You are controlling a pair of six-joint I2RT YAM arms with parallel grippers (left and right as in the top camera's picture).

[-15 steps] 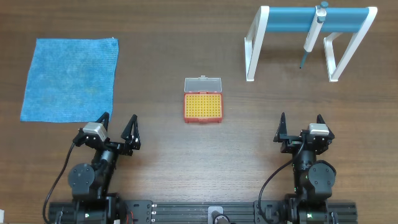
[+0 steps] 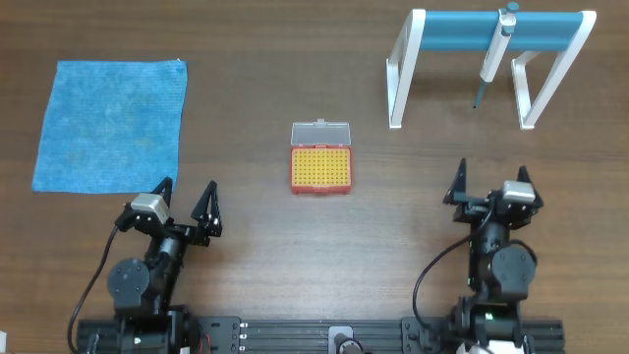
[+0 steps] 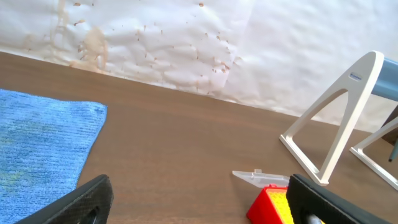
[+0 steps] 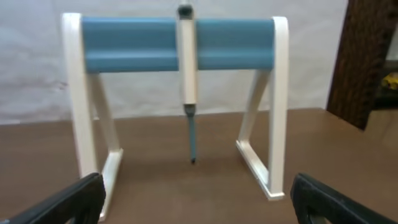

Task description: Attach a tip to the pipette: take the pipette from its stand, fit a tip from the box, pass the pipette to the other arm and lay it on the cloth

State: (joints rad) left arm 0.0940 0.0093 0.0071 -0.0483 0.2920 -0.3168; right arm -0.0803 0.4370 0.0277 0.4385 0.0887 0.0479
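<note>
The white pipette (image 2: 493,51) with a dark blue shaft hangs from the blue bar of its white stand (image 2: 403,74) at the far right; the right wrist view faces it head on, pipette (image 4: 186,68) on the stand (image 4: 74,99). An open red tip box (image 2: 320,169) with yellow tips and a clear lid sits mid-table, its corner (image 3: 270,205) in the left wrist view. The blue cloth (image 2: 111,126) lies flat at the far left, also cloth (image 3: 37,155). My right gripper (image 2: 490,187) stands open, short of the stand. My left gripper (image 2: 187,195) stands open near its base.
Bare brown wooden tabletop (image 2: 246,79) surrounds everything. A white wall (image 3: 186,43) rises behind the table's far edge. A dark wooden panel (image 4: 367,56) stands beyond the stand's side.
The right arm has shifted right and forward towards the stand. The left arm has not moved.
</note>
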